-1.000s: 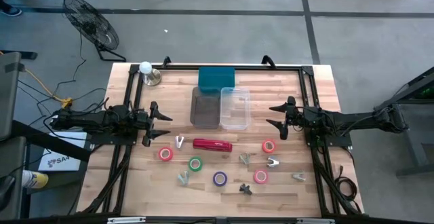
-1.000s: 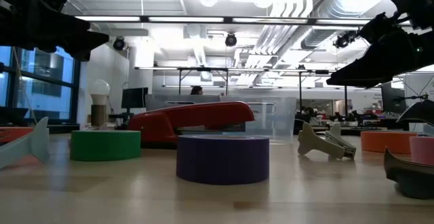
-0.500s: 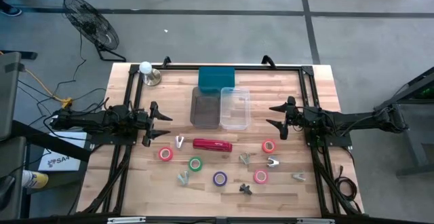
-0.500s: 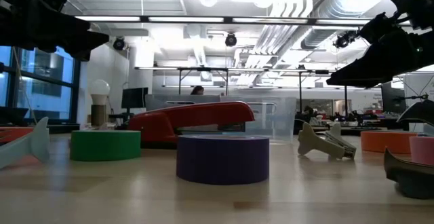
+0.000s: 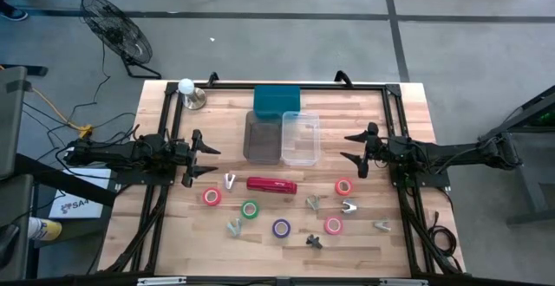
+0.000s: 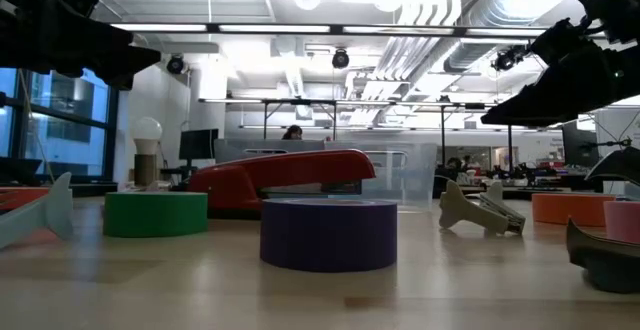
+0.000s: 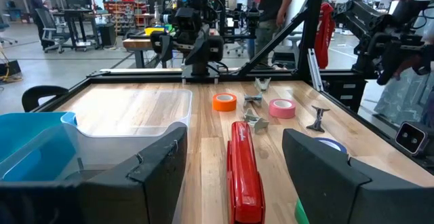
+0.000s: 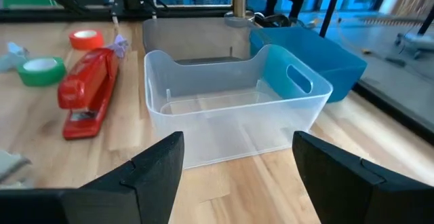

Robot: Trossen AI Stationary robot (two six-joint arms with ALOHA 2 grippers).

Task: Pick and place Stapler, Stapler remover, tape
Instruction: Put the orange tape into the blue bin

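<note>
The long red bar-shaped stapler (image 5: 271, 185) lies on the wooden bench (image 5: 165, 234), just near of the three bins, its long axis running left to right. It sits between the two arms, somewhat nearer the left claw (image 5: 208, 160), whose fingers stand apart and empty, pointing right; the stapler is to that claw's right and a little nearer the front edge. The right claw (image 5: 354, 153) waits at the bench's right side, fingers likewise apart and empty.

Beside the stapler's left end stands a small pale staple remover (image 5: 230, 181); a red tape roll (image 5: 212, 197) and a green tape roll (image 5: 250, 209) lie near. Far of the stapler are a grey bin (image 5: 260, 137), a clear plastic bin (image 5: 300, 138) and a teal bin (image 5: 277, 100). The staple remover blocks a straight approach from the left.
</note>
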